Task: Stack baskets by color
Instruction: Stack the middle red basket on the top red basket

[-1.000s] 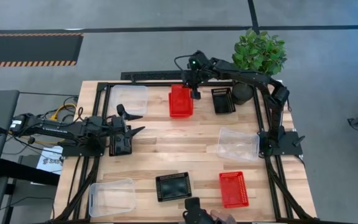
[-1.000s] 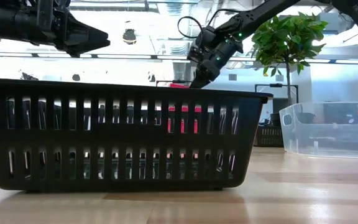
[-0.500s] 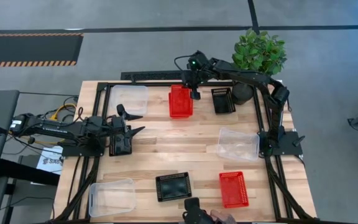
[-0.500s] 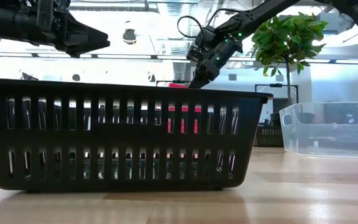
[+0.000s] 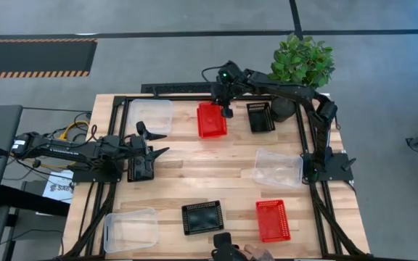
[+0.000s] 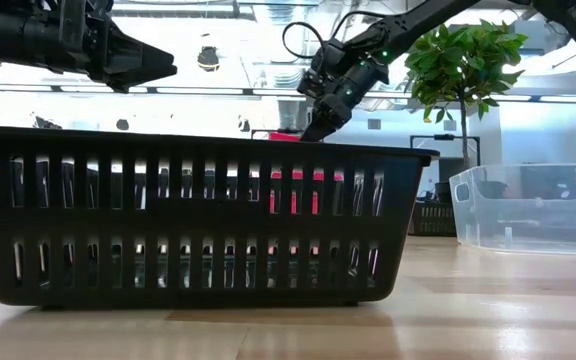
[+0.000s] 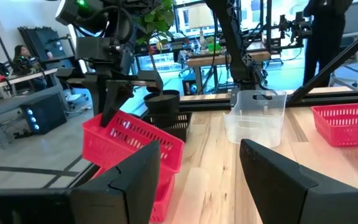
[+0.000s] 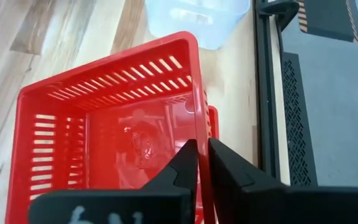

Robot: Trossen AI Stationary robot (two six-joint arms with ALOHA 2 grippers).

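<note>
A red basket (image 5: 211, 121) sits at the table's far middle, nested askew in a second red basket whose corner (image 8: 213, 118) shows beneath it. My right gripper (image 5: 226, 112) is shut on the upper basket at its far right corner. In the left wrist view the upper basket (image 7: 135, 140) is tilted. My left gripper (image 5: 164, 142) hovers open at the table's left side, level and holding nothing. Elsewhere on the table stand a black basket (image 5: 260, 117), a second black basket (image 5: 202, 217), a third red basket (image 5: 273, 220) and three clear baskets. My right gripper pinches the rim of the upper red basket's far wall (image 8: 199, 127) near its right corner, one finger inside the basket and one outside. The fingers slant down from above. The basket is tilted, its lower part resting in the red basket beneath.
Clear baskets stand at far left (image 5: 151, 116), right (image 5: 278, 167) and near left (image 5: 130, 230). A potted plant (image 5: 303, 61) stands beyond the far right corner. A person's hand (image 5: 256, 252) shows at the near edge. Bare wood lies in the table's middle.
The upper red basket has shifted a little toward the near edge and lies more askew over the lower one. My right gripper has stayed at its far rim.
</note>
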